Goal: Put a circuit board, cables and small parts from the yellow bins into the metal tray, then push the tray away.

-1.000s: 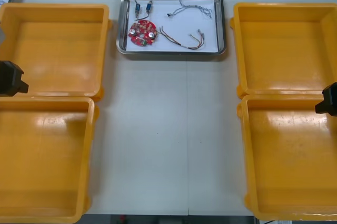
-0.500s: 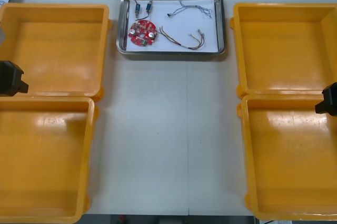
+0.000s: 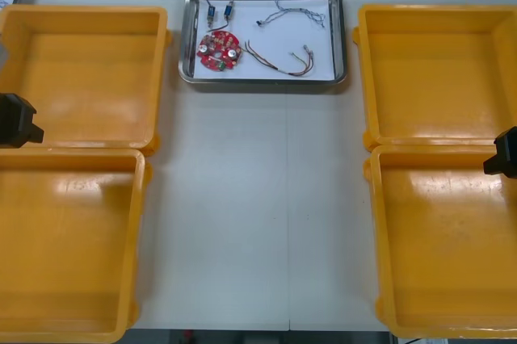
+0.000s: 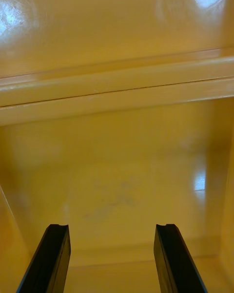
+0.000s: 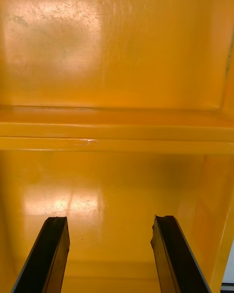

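Observation:
The metal tray (image 3: pixel 262 82) lies at the table's far middle, white inside. In it are a round red circuit board (image 3: pixel 218 51), a twisted blue and white cable (image 3: pixel 296 13), a red and yellow cable (image 3: pixel 281 62) and small metal parts (image 3: pixel 218 11). My left arm (image 3: pixel 16 120) is parked at the left edge between the two left bins. In the left wrist view my left gripper (image 5: pixel 109 254) is open over orange bin floor, nothing between its fingers. My right arm (image 3: pixel 504 153) waits at the right edge, and my right gripper (image 4: pixel 112 259) is open likewise.
Two yellow bins stand at the left, far (image 3: pixel 85 77) and near (image 3: pixel 65 247), and two at the right, far (image 3: pixel 436 73) and near (image 3: pixel 448 239). White table (image 3: pixel 258 207) stretches between them, from the tray to the front edge.

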Tool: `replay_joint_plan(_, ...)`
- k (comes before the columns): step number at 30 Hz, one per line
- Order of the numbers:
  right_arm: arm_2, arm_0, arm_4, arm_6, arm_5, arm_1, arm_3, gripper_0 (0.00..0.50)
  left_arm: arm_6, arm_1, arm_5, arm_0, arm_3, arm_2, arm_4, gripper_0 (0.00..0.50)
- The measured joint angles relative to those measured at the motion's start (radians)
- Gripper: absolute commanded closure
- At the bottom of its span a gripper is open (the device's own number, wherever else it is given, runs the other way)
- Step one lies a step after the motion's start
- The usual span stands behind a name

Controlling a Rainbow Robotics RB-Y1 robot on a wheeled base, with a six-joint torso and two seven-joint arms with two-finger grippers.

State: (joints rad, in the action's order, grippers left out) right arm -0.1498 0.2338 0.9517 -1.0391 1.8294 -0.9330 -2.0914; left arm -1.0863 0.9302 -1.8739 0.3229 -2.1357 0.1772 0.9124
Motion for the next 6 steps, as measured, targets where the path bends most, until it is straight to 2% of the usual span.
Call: replay_joint_plan(6,0.000,0.000,0.000,0.000,0.000,0.000,0.000,0.000,0.000,0.000,0.000,0.000,0.000,0.000,0.000,0.000)
